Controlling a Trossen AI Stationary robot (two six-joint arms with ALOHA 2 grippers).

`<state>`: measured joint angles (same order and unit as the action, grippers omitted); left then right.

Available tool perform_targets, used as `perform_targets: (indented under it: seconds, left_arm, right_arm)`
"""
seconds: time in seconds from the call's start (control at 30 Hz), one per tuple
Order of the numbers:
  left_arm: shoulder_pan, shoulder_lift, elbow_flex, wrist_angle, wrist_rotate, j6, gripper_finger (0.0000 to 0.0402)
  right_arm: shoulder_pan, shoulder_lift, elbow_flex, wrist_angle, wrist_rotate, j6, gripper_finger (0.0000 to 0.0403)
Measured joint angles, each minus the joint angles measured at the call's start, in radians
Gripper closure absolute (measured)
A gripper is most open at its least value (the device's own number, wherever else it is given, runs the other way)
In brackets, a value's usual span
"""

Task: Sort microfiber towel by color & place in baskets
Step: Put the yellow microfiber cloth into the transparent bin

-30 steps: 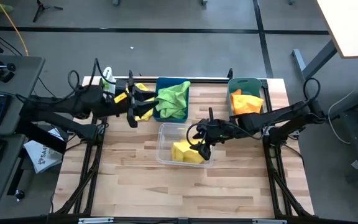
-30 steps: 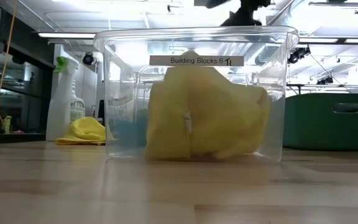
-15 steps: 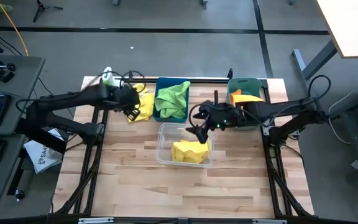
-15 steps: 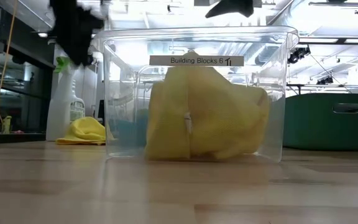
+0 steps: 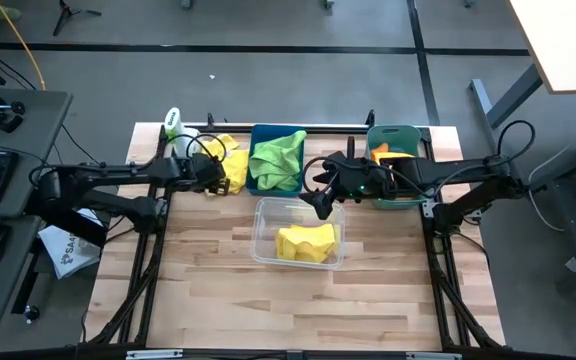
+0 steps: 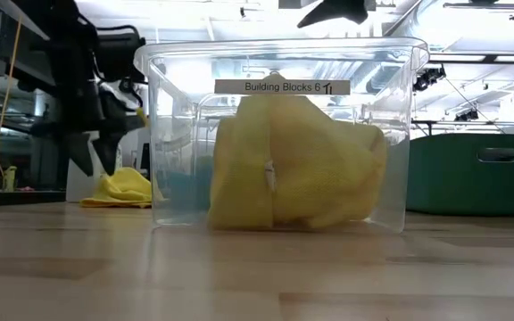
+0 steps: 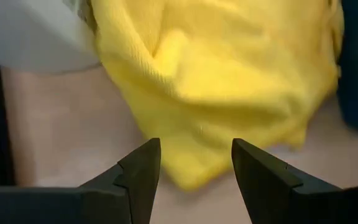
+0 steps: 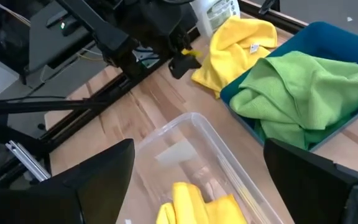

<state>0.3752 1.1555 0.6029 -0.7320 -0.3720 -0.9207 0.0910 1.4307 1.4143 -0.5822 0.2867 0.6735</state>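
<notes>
Spray bottle beside loose yellow towel — left gripper spread above, right gripper spread

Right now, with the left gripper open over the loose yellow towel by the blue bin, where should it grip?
Probably the raised fold in the yellow towel, coming straight down from above. The cloth lies crumpled on the table, so an edge would likely slip. The left gripper is open just short of its near edge; move it forward first.
</notes>
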Motion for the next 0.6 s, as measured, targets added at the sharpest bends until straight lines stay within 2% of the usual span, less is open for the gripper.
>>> perform_targets:
  seconds: [0.13,0.33,0.6]
  left_arm:
    - [0.029,0.031,-0.027,0.071,-0.053,-0.069,0.0216]
    - [0.088,0.081,-0.063,0.165,-0.032,-0.137,0.0216]
    - [0.105,0.198,-0.066,0.271,-0.019,-0.177,0.0216]
  right_arm:
    - [0.0,0.0,0.0,-0.016,-0.001,0.001,0.005]
    - [0.001,0.0,0.0,-0.048,-0.002,0.007,0.005]
    - [0.001,0.0,0.0,-0.061,-0.007,0.002,0.005]
